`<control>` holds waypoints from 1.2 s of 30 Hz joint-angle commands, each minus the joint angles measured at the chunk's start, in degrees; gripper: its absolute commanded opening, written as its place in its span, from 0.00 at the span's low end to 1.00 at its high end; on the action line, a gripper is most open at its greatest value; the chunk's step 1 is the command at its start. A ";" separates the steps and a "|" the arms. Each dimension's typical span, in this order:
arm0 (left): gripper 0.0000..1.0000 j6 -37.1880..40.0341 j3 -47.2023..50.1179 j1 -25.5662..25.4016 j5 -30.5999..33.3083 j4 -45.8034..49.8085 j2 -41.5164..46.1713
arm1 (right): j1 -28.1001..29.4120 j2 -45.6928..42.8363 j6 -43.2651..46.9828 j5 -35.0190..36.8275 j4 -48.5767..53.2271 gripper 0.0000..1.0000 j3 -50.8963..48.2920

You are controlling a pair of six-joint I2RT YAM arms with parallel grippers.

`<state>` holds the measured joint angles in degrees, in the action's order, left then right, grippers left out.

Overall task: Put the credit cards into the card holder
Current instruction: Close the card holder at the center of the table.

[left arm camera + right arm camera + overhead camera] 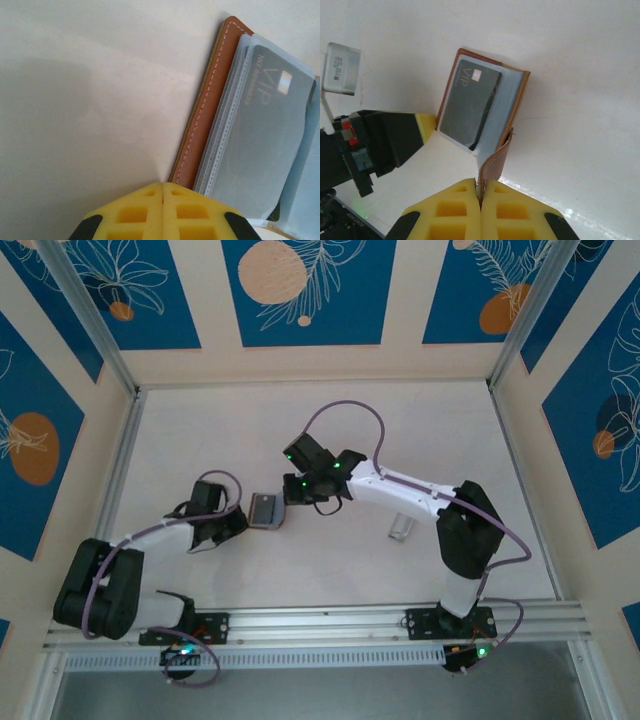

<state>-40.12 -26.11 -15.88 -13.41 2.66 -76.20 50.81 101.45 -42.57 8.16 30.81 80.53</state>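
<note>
The brown card holder (pixel 265 510) lies open on the table between my two grippers. A dark grey credit card marked VIP (pixel 470 102) sits in its clear bluish sleeves (pixel 227 125). My right gripper (pixel 481 192) is shut on the holder's snap tab (pixel 495 162), which curls up from the brown cover (pixel 519 97). My left gripper (pixel 163 186) is shut with nothing between its yellow fingers, and its tip touches the near corner of the stitched brown edge (pixel 207 112). A second pale silver card (pixel 402 527) lies on the table to the left of the right arm's base.
The tabletop (pixel 330 570) is pale and bounded by aluminium rails (pixel 400 618) in front and at both sides. A small grey printed tag (pixel 340 67) hangs by the left arm's body (pixel 370 145).
</note>
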 commanded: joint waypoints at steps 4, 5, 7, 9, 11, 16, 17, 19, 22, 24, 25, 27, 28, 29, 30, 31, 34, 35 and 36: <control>0.00 -0.91 1.06 -2.30 -0.53 -1.59 -2.17 | -0.01 4.36 -0.92 -8.83 -4.82 0.00 4.91; 0.00 -1.22 1.02 -2.59 -0.40 -1.93 -2.50 | -0.18 5.84 -1.61 -10.79 -6.60 0.00 5.79; 0.00 -1.60 0.47 -3.27 -0.39 -2.45 -3.44 | -0.51 8.63 -3.59 -14.69 -10.48 0.00 7.00; 0.00 -2.13 0.52 -3.55 -0.13 -3.41 -4.15 | -0.88 11.47 -5.77 -17.51 -14.31 0.00 7.86; 0.00 -2.49 0.62 -3.72 -0.23 -4.09 -4.74 | -1.25 13.94 -8.14 -19.88 -18.85 0.00 7.66; 0.00 -2.68 1.06 -3.81 0.55 -3.81 -4.13 | -1.41 18.32 -11.61 -20.85 -25.90 0.00 6.51; 0.00 -2.76 1.06 -3.85 0.96 -3.44 -3.81 | -1.41 19.19 -11.88 -20.62 -26.79 0.00 6.30; 0.00 -3.12 1.15 -3.81 1.55 -3.11 -3.22 | -1.41 20.79 -12.37 -20.15 -28.00 0.00 5.97; 0.06 -3.34 1.06 -3.81 1.23 -1.80 -1.49 | -1.17 22.40 -12.53 -19.58 -29.18 0.00 5.81; 0.09 -3.21 0.97 -3.81 2.03 0.62 1.01 | -1.13 23.18 -12.45 -18.97 -29.41 0.00 5.83; 0.10 -3.21 0.97 -3.81 2.62 2.22 2.82 | -1.15 23.76 -12.37 -18.85 -29.57 0.00 5.87; 0.11 -3.38 0.97 -3.81 3.61 5.36 6.68 | -1.37 24.85 -12.43 -18.95 -29.58 0.00 6.07; 0.11 -3.56 1.06 -3.90 4.24 7.21 9.00 | -1.49 25.33 -12.48 -18.82 -29.58 0.01 6.10; 0.11 -3.73 1.14 -3.98 5.12 8.93 11.28 | -1.65 25.78 -12.45 -18.89 -29.82 0.02 5.94; 0.12 -3.74 1.31 -4.10 5.65 9.95 13.13 | -1.80 26.18 -12.45 -19.14 -30.01 0.02 5.80; 0.12 -3.53 1.49 -4.16 6.27 10.77 14.83 | -2.09 26.59 -12.54 -19.55 -30.12 0.03 5.78; 0.13 -2.02 1.14 -4.50 4.46 9.80 15.64 | -2.33 26.70 -12.06 -21.07 -30.37 0.13 5.68; 0.13 -1.89 0.70 -4.73 3.59 9.05 14.88 | -2.49 26.54 -11.56 -21.93 -30.37 0.17 5.70; 0.13 -1.94 0.27 -4.98 3.15 8.50 14.20 | -2.59 26.23 -11.25 -22.55 -30.24 0.19 5.79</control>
<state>-42.98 -25.52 -19.81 -9.41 9.10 -60.82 48.77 127.74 -54.43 -11.77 0.62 87.20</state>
